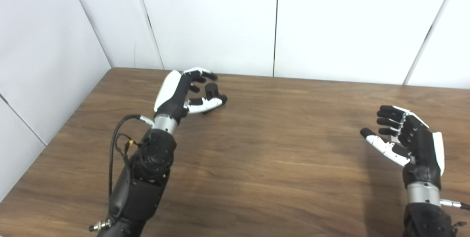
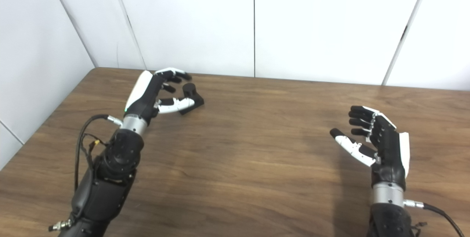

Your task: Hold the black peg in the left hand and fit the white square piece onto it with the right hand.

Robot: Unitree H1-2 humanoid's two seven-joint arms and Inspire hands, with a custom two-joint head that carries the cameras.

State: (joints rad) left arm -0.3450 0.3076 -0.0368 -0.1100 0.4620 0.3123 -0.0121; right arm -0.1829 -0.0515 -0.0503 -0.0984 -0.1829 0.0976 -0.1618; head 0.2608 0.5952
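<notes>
Peg (image 2: 191, 94) stands upright on its base between left hand (image 2: 154, 94) fingers (image 2: 175, 72).

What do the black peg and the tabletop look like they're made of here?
black peg: matte black, probably plastic. It shows no glint or grain; it stands on a flat base by the left hand, fingers open around it.
table: dark brown woodgrain, likely laminate or veneer, with a soft sheen; streaked grain runs across it and pale reflections show. Solid wood cannot be ruled out.

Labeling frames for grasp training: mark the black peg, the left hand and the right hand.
black peg (image 2: 191, 91): right eye view, its upright round post.
left hand (image 1: 176, 94): left eye view, black palm.
right hand (image 1: 411, 134): left eye view, black palm.
</notes>
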